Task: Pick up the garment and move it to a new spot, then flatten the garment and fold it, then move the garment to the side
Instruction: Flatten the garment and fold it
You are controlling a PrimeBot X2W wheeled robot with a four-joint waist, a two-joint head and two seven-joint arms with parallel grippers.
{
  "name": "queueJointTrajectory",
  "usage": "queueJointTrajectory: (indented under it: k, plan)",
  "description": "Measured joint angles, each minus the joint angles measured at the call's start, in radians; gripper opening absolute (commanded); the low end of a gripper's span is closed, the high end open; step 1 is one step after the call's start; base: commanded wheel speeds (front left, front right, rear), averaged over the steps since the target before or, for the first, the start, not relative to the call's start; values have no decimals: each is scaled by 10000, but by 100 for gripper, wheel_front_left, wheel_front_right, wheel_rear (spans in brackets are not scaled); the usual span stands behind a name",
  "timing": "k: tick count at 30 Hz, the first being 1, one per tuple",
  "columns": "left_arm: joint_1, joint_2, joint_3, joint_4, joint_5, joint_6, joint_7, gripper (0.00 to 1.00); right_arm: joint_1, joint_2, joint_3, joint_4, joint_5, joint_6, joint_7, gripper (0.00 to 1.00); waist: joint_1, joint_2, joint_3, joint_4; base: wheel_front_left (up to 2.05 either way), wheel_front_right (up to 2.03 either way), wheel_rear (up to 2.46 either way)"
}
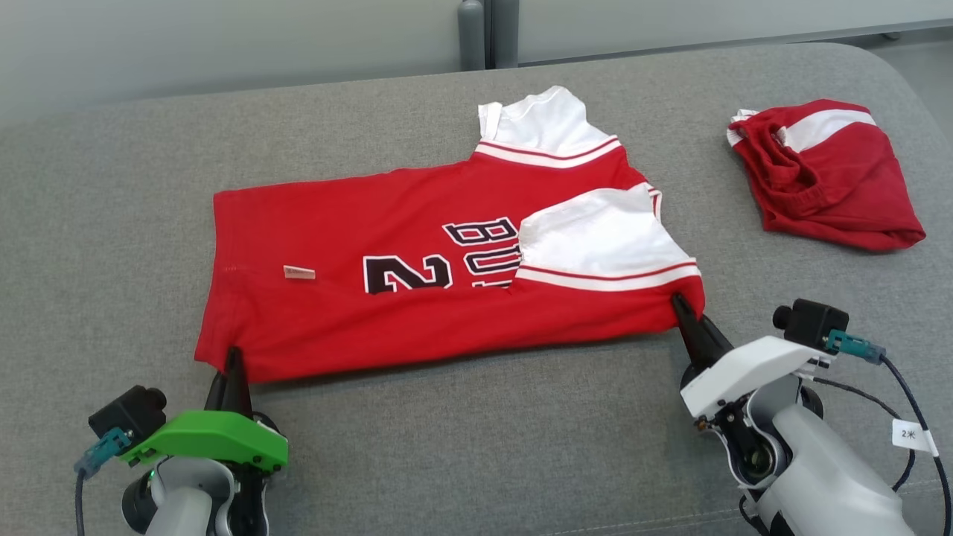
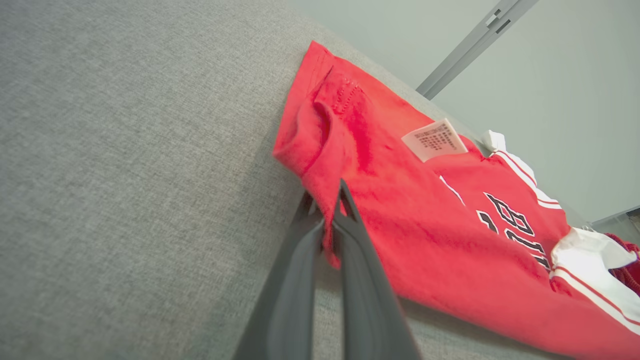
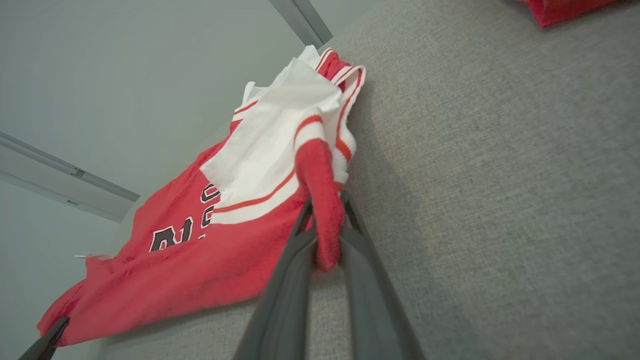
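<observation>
1. The red shirt (image 1: 335, 223) lies spread across the middle of the grey cushion (image 1: 104, 223), one white sleeve turned over on top.
2. Our left gripper (image 1: 232, 356), at the cushion's near side, has its jaws pinched on the shirt's hem corner.
3. Our right gripper (image 1: 679, 301), also near side, clamps the shoulder corner.
4. A second red garment (image 1: 826, 179) sits bunched at the cushion's far right.

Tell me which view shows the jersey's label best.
Left wrist view: the label is near and face-on, print lines visible. In the head view the label is a tiny pale tag; in the right wrist view, a thin edge-on sliver.
</observation>
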Motion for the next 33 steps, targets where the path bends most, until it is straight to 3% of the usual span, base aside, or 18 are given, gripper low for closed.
queueJointTrajectory:
  k: [9, 22, 33]
  plan:
    - [1288, 6, 65, -744, -36, 15, -54, 0, 1407, -46, 52, -926, 485, 0, -58, 0, 0, 0, -586, -152, 0, 0, 0]
    - [2981, 21, -259, -2291, -130, 462, -56, 0, 2969, -802, 19, -2080, 690, 0, 50, 0, 0, 0, -731, -287, 0, 0, 0]
    - [3603, 63, -594, -2447, 35, 767, -56, 0, 3491, -901, 119, -2201, 777, -33, 288, 0, 0, 0, -791, -180, 0, 0, 0]
